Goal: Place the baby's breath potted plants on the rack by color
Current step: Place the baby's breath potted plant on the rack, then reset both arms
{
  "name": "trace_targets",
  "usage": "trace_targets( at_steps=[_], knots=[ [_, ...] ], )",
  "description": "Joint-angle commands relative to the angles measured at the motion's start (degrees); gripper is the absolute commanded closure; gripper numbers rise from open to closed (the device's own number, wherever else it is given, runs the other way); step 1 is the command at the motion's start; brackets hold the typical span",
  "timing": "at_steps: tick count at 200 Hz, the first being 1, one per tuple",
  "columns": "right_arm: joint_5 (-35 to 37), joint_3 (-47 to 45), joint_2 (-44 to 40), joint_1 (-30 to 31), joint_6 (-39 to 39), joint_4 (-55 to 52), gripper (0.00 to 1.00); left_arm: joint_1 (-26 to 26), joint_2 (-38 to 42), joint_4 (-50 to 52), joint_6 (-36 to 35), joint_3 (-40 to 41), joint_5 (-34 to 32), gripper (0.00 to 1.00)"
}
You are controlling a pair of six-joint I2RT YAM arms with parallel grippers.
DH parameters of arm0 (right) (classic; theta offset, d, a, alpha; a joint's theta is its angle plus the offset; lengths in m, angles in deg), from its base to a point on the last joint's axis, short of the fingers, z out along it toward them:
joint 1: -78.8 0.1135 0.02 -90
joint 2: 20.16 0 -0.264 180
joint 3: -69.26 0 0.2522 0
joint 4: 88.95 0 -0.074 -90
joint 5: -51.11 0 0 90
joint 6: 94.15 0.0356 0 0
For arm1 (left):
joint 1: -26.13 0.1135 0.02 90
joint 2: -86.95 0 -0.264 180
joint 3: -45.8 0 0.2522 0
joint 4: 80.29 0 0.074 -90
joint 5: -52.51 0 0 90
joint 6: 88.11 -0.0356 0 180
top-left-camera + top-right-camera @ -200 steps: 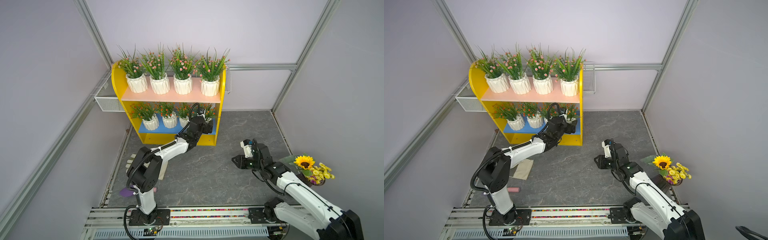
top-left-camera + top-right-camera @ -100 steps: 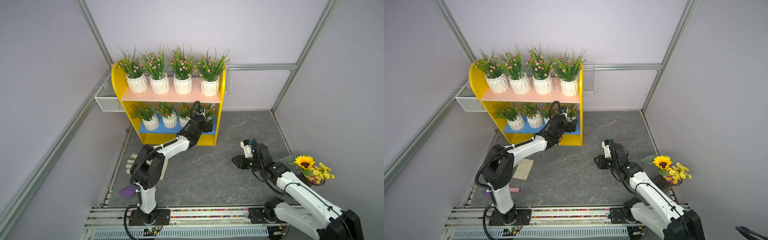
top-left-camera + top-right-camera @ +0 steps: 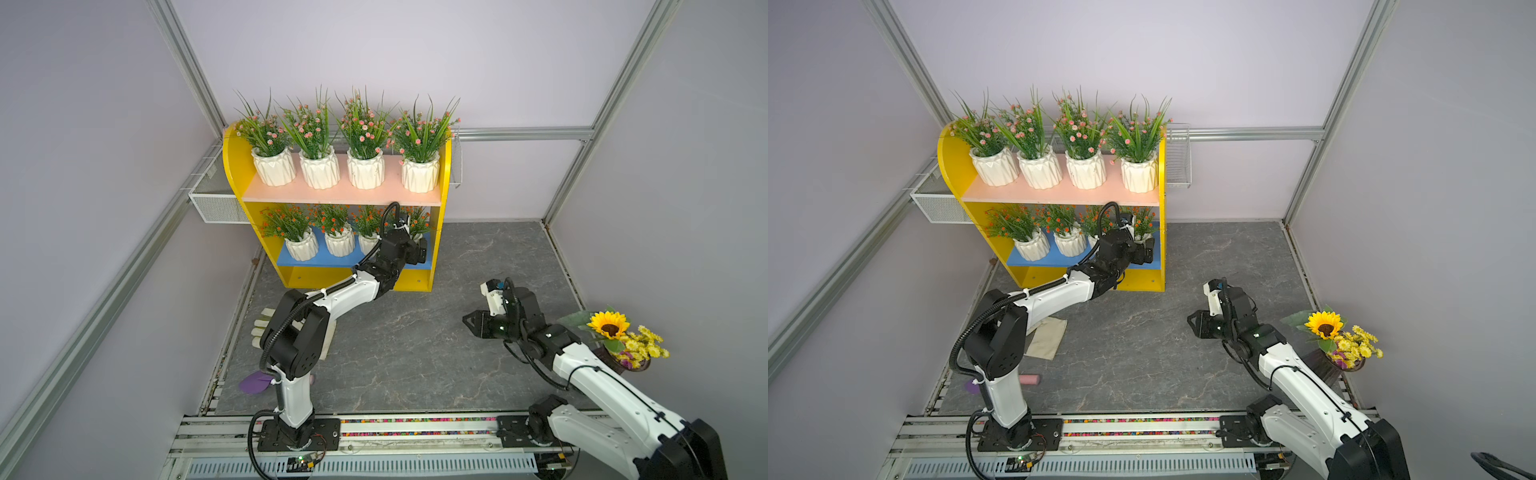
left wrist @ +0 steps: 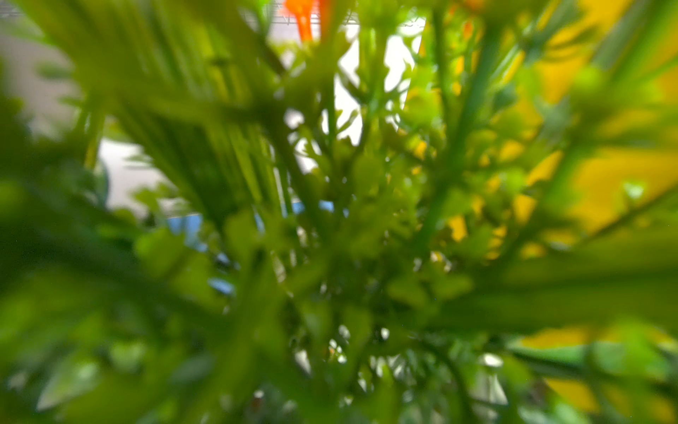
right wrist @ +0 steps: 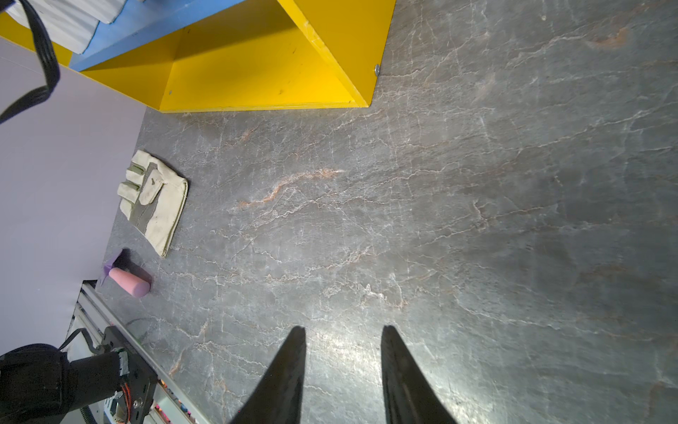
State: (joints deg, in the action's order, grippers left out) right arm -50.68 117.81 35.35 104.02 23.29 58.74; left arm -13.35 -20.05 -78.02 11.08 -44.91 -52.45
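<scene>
The rack [image 3: 340, 193] [image 3: 1059, 193] stands at the back left. Several baby's breath potted plants with pink blossoms [image 3: 365, 137] [image 3: 1079, 137] line its pale pink upper board. Orange-red ones [image 3: 291, 220] [image 3: 1013, 222] sit on the blue lower board [image 3: 328, 259]. My left gripper [image 3: 415, 251] [image 3: 1142, 253] reaches into the lower shelf at the rightmost orange-red plant [image 3: 417, 218] [image 3: 1144, 220]. Its jaws are hidden; blurred green sprigs [image 4: 330, 220] fill the left wrist view. My right gripper [image 3: 471, 324] [image 3: 1196, 324] [image 5: 343, 330] hovers open over the grey floor, holding nothing.
A sunflower bouquet [image 3: 611, 328] [image 3: 1327, 326] stands at the right wall. A cloth glove [image 5: 154, 202] [image 3: 1046, 336] and a pink cylinder [image 5: 130, 281] [image 3: 1030, 379] lie near the left arm's base. White wire mesh baskets [image 3: 212, 203] [image 3: 1177, 158] hang beside the rack.
The left arm's elbow has shifted slightly toward the rack while its gripper stays at the right end of the lower shelf. The right arm has not moved.
</scene>
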Motion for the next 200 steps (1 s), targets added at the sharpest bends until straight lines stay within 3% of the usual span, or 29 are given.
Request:
trace_targets(
  at_steps=[1,97,143,167,200],
  knots=[
    [0.4,-1.4,-0.5,-0.3,0.4,1.1,0.62,0.3,3.7,-2.9,1.5,0.5,-0.5,0.00],
    [0.5,-1.3,-0.4,-0.3,0.4,1.4,0.58,0.2,10.3,6.1,1.3,3.6,3.7,0.00],
    [2.2,-1.0,0.2,-0.3,-0.2,1.9,0.56,0.2,15.9,8.3,3.9,11.0,9.1,0.00],
    [3.8,-0.7,1.5,-0.8,-0.9,3.4,0.54,0.1,21.7,8.9,5.0,17.2,8.0,0.00],
    [3.9,0.5,4.4,-2.6,-1.7,6.3,0.36,0.1,32.1,11.0,4.9,24.9,5.4,0.00]
  ],
)
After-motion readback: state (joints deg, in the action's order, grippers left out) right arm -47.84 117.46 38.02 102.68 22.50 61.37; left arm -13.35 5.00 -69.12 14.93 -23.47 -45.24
